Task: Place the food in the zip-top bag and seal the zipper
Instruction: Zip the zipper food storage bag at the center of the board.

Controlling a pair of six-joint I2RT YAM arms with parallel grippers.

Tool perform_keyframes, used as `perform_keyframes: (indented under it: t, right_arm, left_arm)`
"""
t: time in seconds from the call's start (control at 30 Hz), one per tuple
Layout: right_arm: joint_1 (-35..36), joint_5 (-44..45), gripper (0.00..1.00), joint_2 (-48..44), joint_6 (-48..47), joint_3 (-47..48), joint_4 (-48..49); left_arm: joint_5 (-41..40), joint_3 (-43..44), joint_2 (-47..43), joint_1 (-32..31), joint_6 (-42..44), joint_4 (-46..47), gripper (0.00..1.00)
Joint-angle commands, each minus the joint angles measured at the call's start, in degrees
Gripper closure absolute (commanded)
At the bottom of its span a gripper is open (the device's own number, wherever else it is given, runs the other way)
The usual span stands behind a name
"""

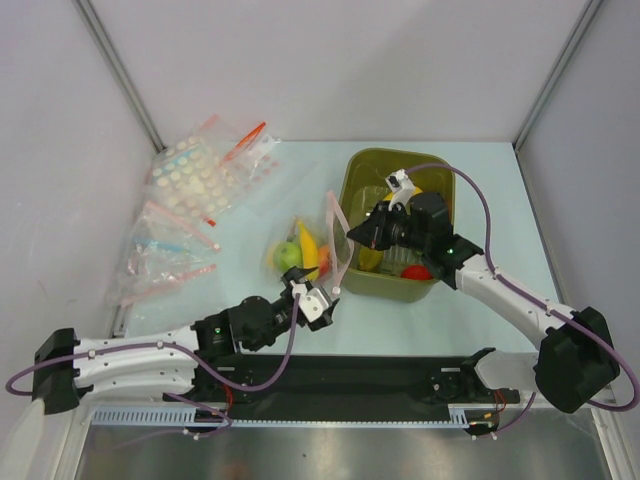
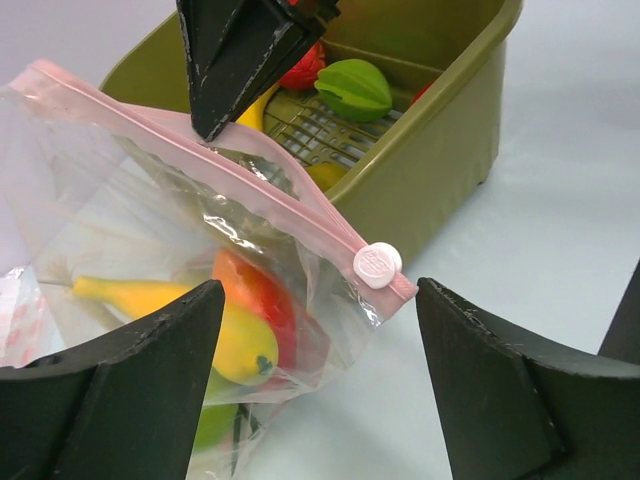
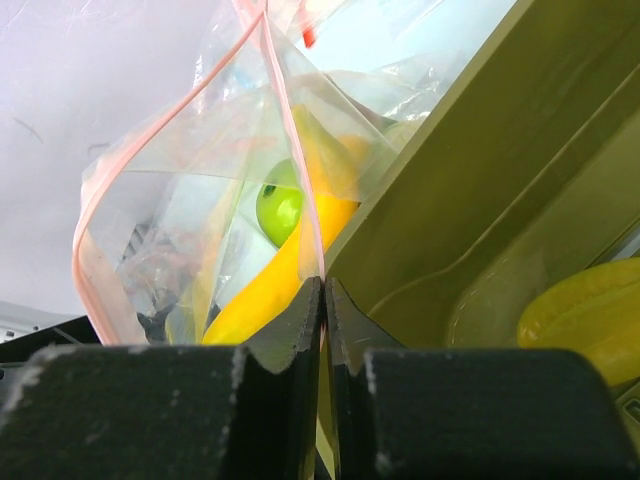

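Right tool [image 3: 323,292] is pinching the zipper [image 2: 260,195], holding the filled zip-top bag [image 2: 120,230] up beside the olive tub [image 2: 440,160]; left tool [image 2: 320,305] is hanging wide, the white slider [image 2: 377,265] lying just ahead between its fingers [image 2: 130,380].

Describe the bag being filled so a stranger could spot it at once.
Find the olive-green tub right of centre in the overhead view; a clear bag rises beside its left wall, toy fruit inside. Unlike the bags lying flat at the far left, it alone is upright and filled, its pink mouth strip pinched by the right gripper.
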Motion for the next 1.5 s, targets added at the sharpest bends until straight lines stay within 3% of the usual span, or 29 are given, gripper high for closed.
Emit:
perform_keyframes:
  t: [0.0,0.33,0.43,0.47,0.6,0.63,0.7,0.73,0.8,0.9,1.03,1.17,1.3,1.47]
  right_arm:
    - [-0.35,-0.55,0.91,-2.07,0.11,-0.01,1.77]
    - [-0.35,-0.55,0.91,-2.07,0.02,0.08,1.68]
    - [-0.26,-0.63,0.91,-2.16,0.02,-0.1,1.77]
    - [-0.35,-0.81,0.91,-1.98,0.11,-0.19,2.03]
    - [-0.35,-1.25,0.89,-1.81,0.38,-0.19,2.38]
    - [-0.35,-1.68,0.86,-1.81,0.46,-0.27,2.38]
    - [-0.35,-1.95,0.79,-1.81,0.55,-0.1,2.56]
    - [-0.35,-2.21,0.67,-1.98,0.29,-0.1,2.47]
    - [-0.35,-2.04,0.53,-2.24,-0.06,-0.1,2.56]
    - [-0.35,-0.2,0.44,-4.17,-0.24,-0.36,1.95]
    - [0.88,4.79,0.37,-9.61,-2.08,-2.2,2.73]
    - [5.88,12.98,0.29,-17.6,-9.71,-4.22,3.61]
    - [12.21,15.46,0.35,-22.18,-23.23,-8.0,8.35]
    - [17.66,4.12,0.43,-24.3,-31.25,-14.4,19.92]
  left_arm:
    - [-2.6,0.01,0.92,-0.4,3.16,3.48,0.18]
    - [-7.26,1.16,6.37,-0.4,3.25,0.67,0.23]
    - [-6.82,1.07,5.23,-0.39,2.82,0.41,0.4]
    - [-6.47,1.33,4.88,-0.4,2.64,0.14,0.51]
    - [-5.86,1.59,2.94,-0.4,1.93,-0.65,0.75]
    - [-5.51,1.51,2.07,-0.4,1.76,-0.74,0.85]
    - [-4.72,1.42,1.19,-0.4,1.15,-0.83,0.95]
    - [-4.71,1.42,0.31,-0.4,0.79,-1.09,0.99]
    - [-5.32,1.42,-0.83,-0.4,-0.26,-1.53,1.0]
    - [-6.99,0.63,-3.91,-0.4,-1.76,-1.36,1.0]
    - [-8.57,-2.27,-7.43,-0.4,-2.28,1.62,1.0]
    - [-11.91,-2.54,-8.75,-0.22,-2.9,1.63,1.0]
    - [-14.03,-2.54,-10.5,-0.31,-4.13,0.49,1.0]
    - [-9.82,-3.33,-15.77,-0.22,-4.31,-0.04,1.0]
